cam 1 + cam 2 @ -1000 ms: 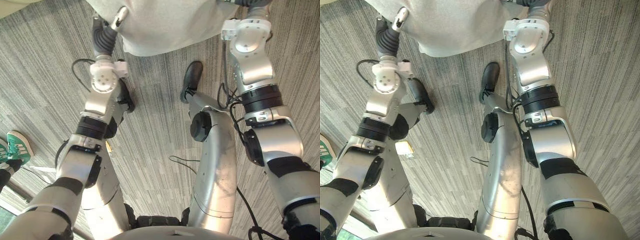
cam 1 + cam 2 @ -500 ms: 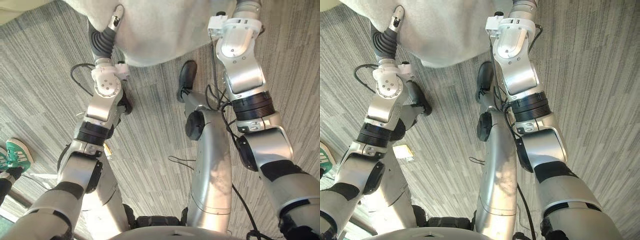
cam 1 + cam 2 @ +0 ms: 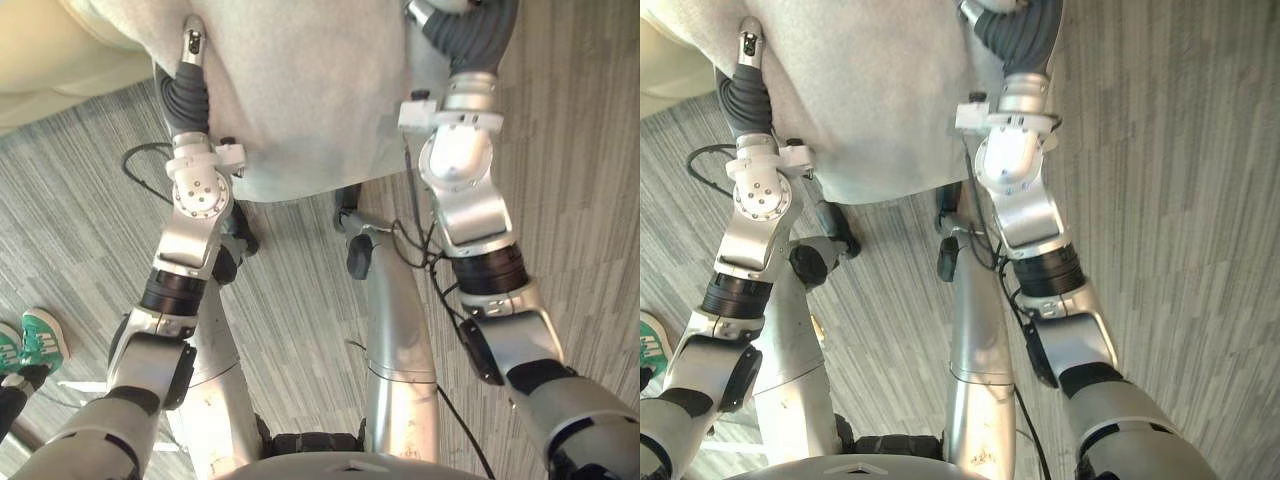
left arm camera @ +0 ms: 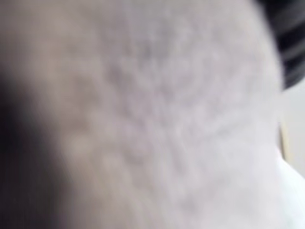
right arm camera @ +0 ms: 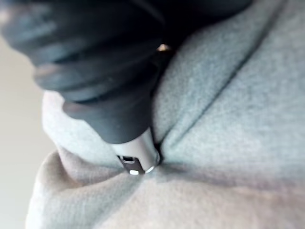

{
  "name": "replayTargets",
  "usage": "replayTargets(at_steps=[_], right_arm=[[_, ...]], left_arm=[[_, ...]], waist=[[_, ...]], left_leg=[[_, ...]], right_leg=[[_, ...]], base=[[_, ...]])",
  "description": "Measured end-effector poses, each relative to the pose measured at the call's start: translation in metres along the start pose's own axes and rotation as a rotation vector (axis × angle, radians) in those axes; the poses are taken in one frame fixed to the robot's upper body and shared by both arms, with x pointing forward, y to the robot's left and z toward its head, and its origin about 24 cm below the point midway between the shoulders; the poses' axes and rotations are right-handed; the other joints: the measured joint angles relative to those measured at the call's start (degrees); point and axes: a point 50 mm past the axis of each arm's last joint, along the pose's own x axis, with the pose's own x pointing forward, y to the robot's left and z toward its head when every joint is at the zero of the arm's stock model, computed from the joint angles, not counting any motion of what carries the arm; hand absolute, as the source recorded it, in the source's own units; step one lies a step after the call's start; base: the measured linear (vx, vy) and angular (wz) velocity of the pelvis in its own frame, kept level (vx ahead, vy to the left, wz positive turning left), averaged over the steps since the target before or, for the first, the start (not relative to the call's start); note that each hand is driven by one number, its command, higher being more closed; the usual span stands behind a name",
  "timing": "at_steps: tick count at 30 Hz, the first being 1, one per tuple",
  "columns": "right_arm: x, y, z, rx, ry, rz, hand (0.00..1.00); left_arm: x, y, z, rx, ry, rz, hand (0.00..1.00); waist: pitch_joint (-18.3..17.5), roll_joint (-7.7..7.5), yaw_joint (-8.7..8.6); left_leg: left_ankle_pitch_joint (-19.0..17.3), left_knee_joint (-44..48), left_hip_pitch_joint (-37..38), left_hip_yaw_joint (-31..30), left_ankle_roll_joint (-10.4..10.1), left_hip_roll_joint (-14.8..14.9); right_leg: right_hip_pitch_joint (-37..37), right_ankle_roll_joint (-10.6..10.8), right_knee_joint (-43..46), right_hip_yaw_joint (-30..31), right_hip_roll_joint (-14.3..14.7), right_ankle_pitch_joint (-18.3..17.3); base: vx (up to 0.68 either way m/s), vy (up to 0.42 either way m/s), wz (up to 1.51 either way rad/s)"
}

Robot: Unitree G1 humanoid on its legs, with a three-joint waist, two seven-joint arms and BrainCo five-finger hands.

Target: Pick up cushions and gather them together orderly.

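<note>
Carpet is lying below the grey cushion, which is hanging clear of it, spread between both hands so that it is not dragging or folding. The left hand is laying its thumb along the near face, apparently pinching that side, while the right hand is digging its fingers into the other side, creasing the cloth for a firm hold.

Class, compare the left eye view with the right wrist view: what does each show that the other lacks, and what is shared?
Left eye view: striped carpet, a person's green shoe and the left hand at the side of the grey cushion. Right wrist view: the right hand, its fingers dug into a fold of fabric. Shared: the grey cushion.
</note>
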Motion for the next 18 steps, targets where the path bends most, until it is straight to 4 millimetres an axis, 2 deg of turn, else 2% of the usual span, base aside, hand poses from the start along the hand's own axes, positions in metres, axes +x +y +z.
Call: replayTargets(at_steps=[2,3,4,6,7,8,11,14,15,18], right_arm=[[-0.013,-0.001,-0.005,0.060,0.040,-0.009,1.00],[-0.029,0.000,-0.015,0.093,0.092,0.002,1.00],[-0.036,0.000,-0.019,0.106,0.119,0.005,1.00],[-0.059,0.002,-0.033,0.147,0.223,0.024,1.00],[-0.078,0.001,-0.042,0.160,0.287,0.036,1.00],[-0.083,0.000,-0.044,0.165,0.303,0.040,1.00],[-0.121,-0.003,-0.058,0.226,0.437,0.084,1.00],[-0.159,-0.008,-0.055,0.275,0.521,0.138,1.00],[-0.164,-0.009,-0.054,0.282,0.531,0.144,1.00],[-0.198,-0.012,-0.055,0.332,0.646,0.197,1.00]], left_arm=[[-0.009,0.003,-0.002,-0.009,0.009,0.020,1.00],[-0.020,0.005,-0.009,-0.002,0.038,0.028,1.00],[-0.025,0.006,-0.013,0.001,0.053,0.031,1.00],[-0.042,0.009,-0.023,0.003,0.108,0.040,1.00],[-0.057,0.012,-0.031,0.006,0.153,0.045,1.00],[-0.061,0.013,-0.032,0.008,0.161,0.045,1.00],[-0.085,0.022,-0.041,0.026,0.225,0.034,1.00],[-0.110,0.036,-0.043,0.063,0.269,0.022,1.00],[-0.114,0.039,-0.043,0.071,0.275,0.020,1.00],[-0.143,0.054,-0.051,0.143,0.358,0.011,1.00]], waist=[[-1.0,0.00,-0.04],[-3.7,-0.02,0.02],[-4.5,-0.03,0.13],[-4.9,-0.04,0.19],[-8.5,-0.03,0.14],[-9.2,-0.06,0.14],[-9.3,-0.11,0.23],[-9.4,-0.18,0.32],[-9.7,-0.23,0.52],[-13.7,-0.45,1.63]], left_leg=[[0.2,-1.8,2.8,0.2,-0.4,-0.4],[0.4,-3.5,4.1,0.3,-0.7,-0.7],[0.6,-4.3,5.1,0.5,-0.8,-0.8],[0.6,-6.4,11.2,1.1,-0.9,-1.3],[0.7,-7.6,11.9,1.3,-1.0,-1.7],[0.7,-7.9,12.3,1.4,-1.0,-1.8],[0.6,-11.5,23.0,1.8,-1.2,-2.6],[0.0,-15.4,34.7,2.2,-1.7,-3.3],[-0.3,-16.2,36.4,2.5,-1.5,-3.4],[-0.7,-22.7,47.1,3.7,-2.0,-4.7]], right_leg=[[2.8,0.0,-1.6,0.0,0.0,0.0],[4.1,0.1,-3.4,-0.2,0.1,0.0],[5.2,0.0,-4.1,-0.3,0.0,0.1],[10.9,-0.1,-6.0,-0.7,-0.1,0.2],[11.6,0.0,-7.1,-0.9,-0.3,0.2],[11.9,0.1,-7.4,-0.9,-0.3,0.1],[22.6,0.4,-10.7,-1.1,-0.2,-0.1],[34.3,1.2,-14.8,-1.3,0.0,-0.6],[35.8,1.6,-15.6,-1.2,0.1,-0.9],[46.3,1.0,-24.0,-1.7,0.2,0.8]], base=[[0.00,-0.013,0.04],[0.01,-0.010,0.04],[0.04,-0.006,0.02],[0.06,-0.009,0.05],[0.05,-0.008,0.06],[0.08,-0.011,0.05],[0.10,-0.019,0.03],[0.07,0.003,0.02],[0.06,0.033,-0.08],[0.09,0.081,-0.24]])
